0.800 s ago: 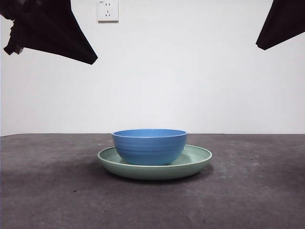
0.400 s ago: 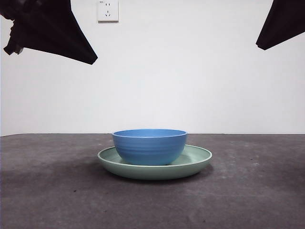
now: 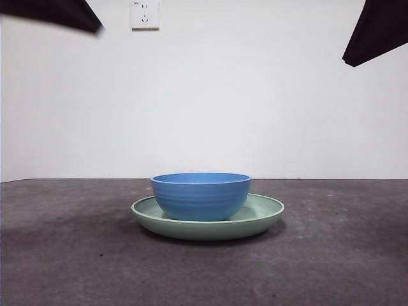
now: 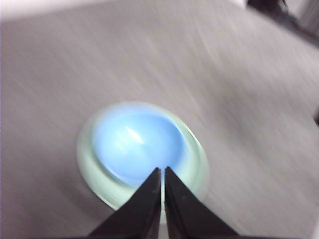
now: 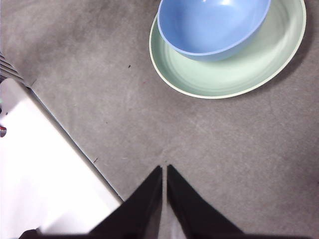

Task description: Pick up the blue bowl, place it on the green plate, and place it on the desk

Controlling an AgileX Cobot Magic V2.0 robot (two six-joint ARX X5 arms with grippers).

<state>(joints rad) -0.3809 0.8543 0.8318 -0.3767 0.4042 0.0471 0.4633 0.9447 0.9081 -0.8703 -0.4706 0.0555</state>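
- Nearest in the front view: dark grey-brown, matte, mottled desk (image 3: 70,261), bare in the foreground ahead of the plate.
- Resting on that desk, about mid-width: wide, shallow, pale sage-green round plate (image 3: 264,213) with a low raised rim, flat and level.
- Sitting upright inside the plate, touching its floor: round, deep, glossy medium-blue bowl (image 3: 201,196) with faint ribs on its outer wall; narrower than the plate, set toward the plate's left side as seen from the front, with more green rim showing on the right.
- Behind the plate: plain white wall (image 3: 255,108), carrying a white wall socket (image 3: 145,13) high up, left of the bowl.
- High above the plate and well apart from it: two black tips at the top corners of the front view, neither touching anything.
- Left gripper (image 4: 163,172): both black jaws pressed together, clamped on nothing, hanging over the bowl and plate; picture smeared, so the bowl (image 4: 137,149) and plate (image 4: 89,167) appear only as soft blue and green rounds.
- Right gripper (image 5: 164,168): jaws together as well, empty, over bare desk (image 5: 239,149) well apart from the plate (image 5: 234,74); bowl (image 5: 212,25) seen sitting in the plate against one side of its rim.
- Beside the desk edge in the right wrist view: a pale white surface (image 5: 45,174).
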